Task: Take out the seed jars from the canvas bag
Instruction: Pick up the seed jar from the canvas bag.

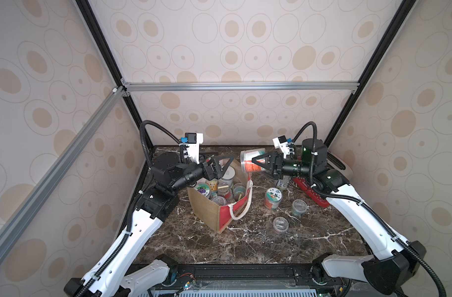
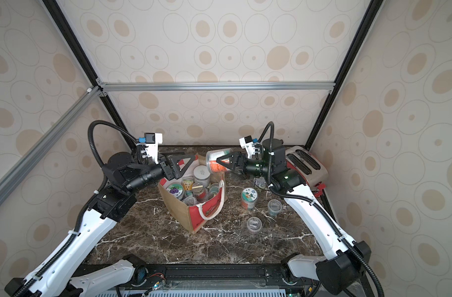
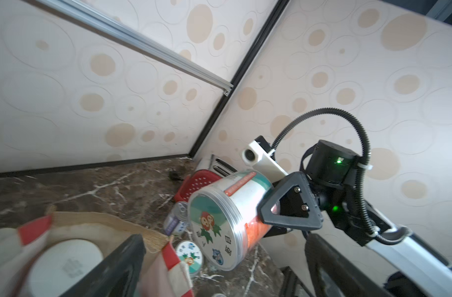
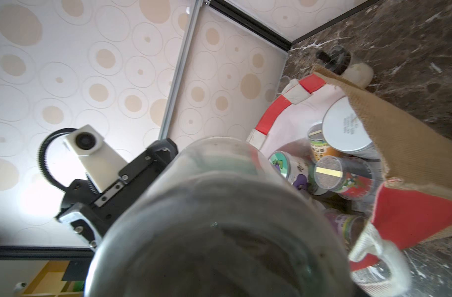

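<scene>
We see right gripper (image 1: 254, 164) pinching jar (image 1: 246, 159) sideways at frame centre, lid toward spread left gripper (image 1: 221, 161); bag (image 1: 204, 210) below-left.

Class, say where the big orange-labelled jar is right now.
In both top views the orange-labelled jar lies sideways in the right gripper, held in the air near the far right corner of the canvas bag.
</scene>
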